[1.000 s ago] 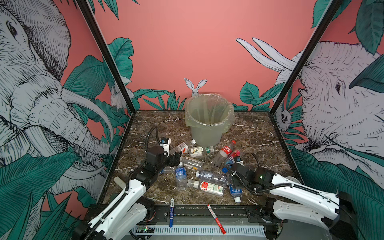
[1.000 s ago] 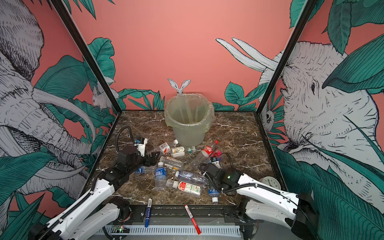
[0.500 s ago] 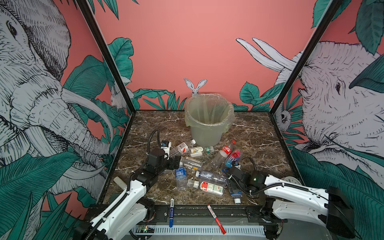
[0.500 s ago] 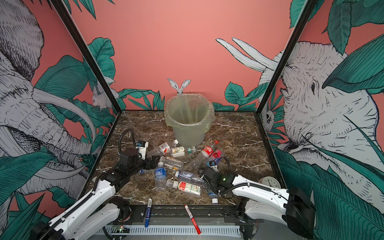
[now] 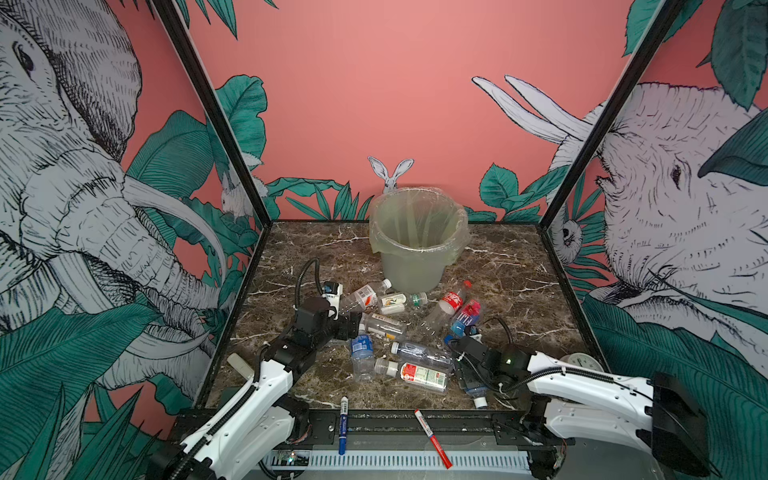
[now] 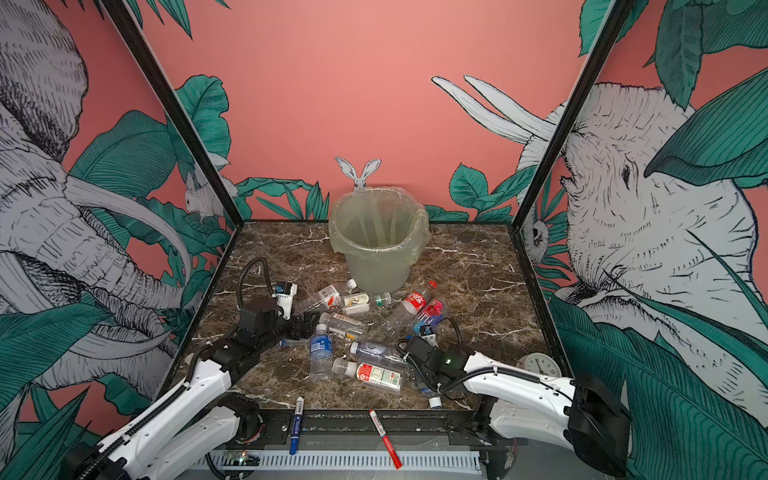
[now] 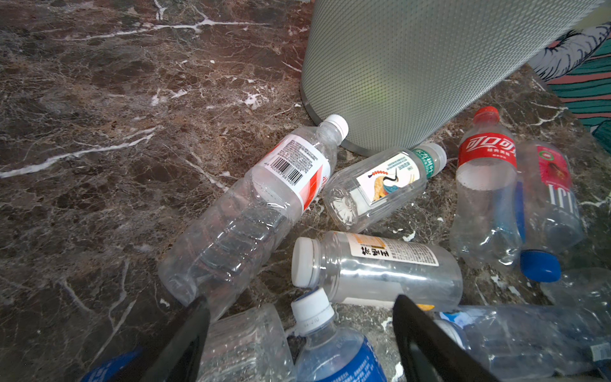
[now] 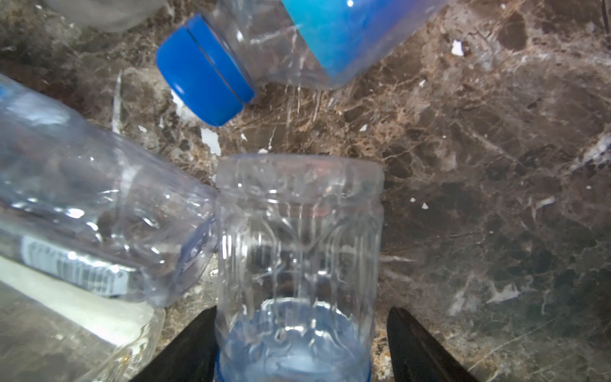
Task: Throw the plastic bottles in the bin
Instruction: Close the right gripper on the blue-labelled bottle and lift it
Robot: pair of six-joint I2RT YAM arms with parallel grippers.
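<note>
Several plastic bottles lie in a heap in front of the bin [image 5: 415, 245], which stands upright at the back with a clear bag over its rim. My left gripper [image 5: 352, 327] is open and low at the heap's left side. In the left wrist view its fingers [image 7: 185, 344] straddle a white-capped, blue-labelled bottle [image 7: 334, 357] and a clear bottle's base [image 7: 244, 344]. My right gripper [image 5: 465, 372] is open at the heap's front right, around a clear bottle with a blue label [image 8: 297, 251]. One finger touches it and the other stands off. A blue-capped bottle [image 8: 251, 36] lies just beyond.
A Coke bottle with a red cap [image 5: 451, 301] and a pink-labelled bottle [image 5: 466, 318] lie right of the bin's foot. A blue marker [image 5: 343, 424] and a red marker [image 5: 432, 436] rest on the front rail. A small clock [image 5: 579, 361] sits at the right wall.
My right gripper has drawn back toward the front edge and come down around the clear bottle there. The left gripper has shifted only slightly.
</note>
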